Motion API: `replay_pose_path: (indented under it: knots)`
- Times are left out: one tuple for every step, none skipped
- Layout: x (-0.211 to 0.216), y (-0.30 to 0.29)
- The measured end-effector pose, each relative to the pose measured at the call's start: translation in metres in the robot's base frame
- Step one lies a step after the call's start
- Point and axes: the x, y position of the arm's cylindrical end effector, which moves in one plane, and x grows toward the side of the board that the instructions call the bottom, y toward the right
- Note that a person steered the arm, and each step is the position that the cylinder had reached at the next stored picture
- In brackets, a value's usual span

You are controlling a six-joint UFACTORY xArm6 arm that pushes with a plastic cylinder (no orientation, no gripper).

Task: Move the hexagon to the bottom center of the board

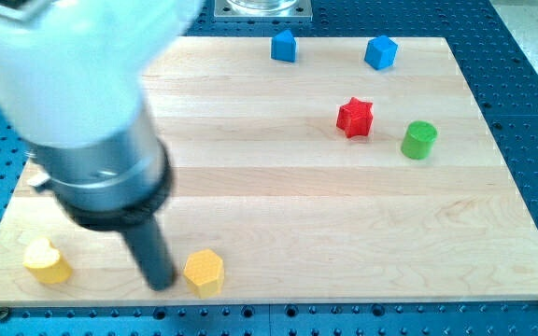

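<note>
My tip (162, 283) stands on the wooden board (278, 205) near its bottom edge, left of centre, just beside the left side of the yellow hexagon (204, 273); whether the two touch cannot be told. This arm carries no claw, only the dark rod, so there is nothing spread or pinched to report. The rod rises from the tip up and to the left into a wide grey collar and a blurred white arm body that fills the upper left of the frame and hides that part of the board.

The yellow hexagon sits at the bottom edge of the board, left of the bottom centre. Further left, in the lower left corner of the board, lies a yellow heart-shaped block (46, 261), apart from the tip.

In the upper right, a red star (354, 118) and a green cylinder (418, 139) sit near each other. Along the top edge are two blue blocks (284, 46) (380, 52). The board rests on a blue perforated bench (530, 112).
</note>
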Motion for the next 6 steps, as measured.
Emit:
replay_pose_path:
  knots:
    - [0.006,0.026]
    - [0.007,0.034]
    - [-0.002,0.070]
    - [-0.047,0.074]
    - [-0.044,0.181]
    - [0.004,0.202]
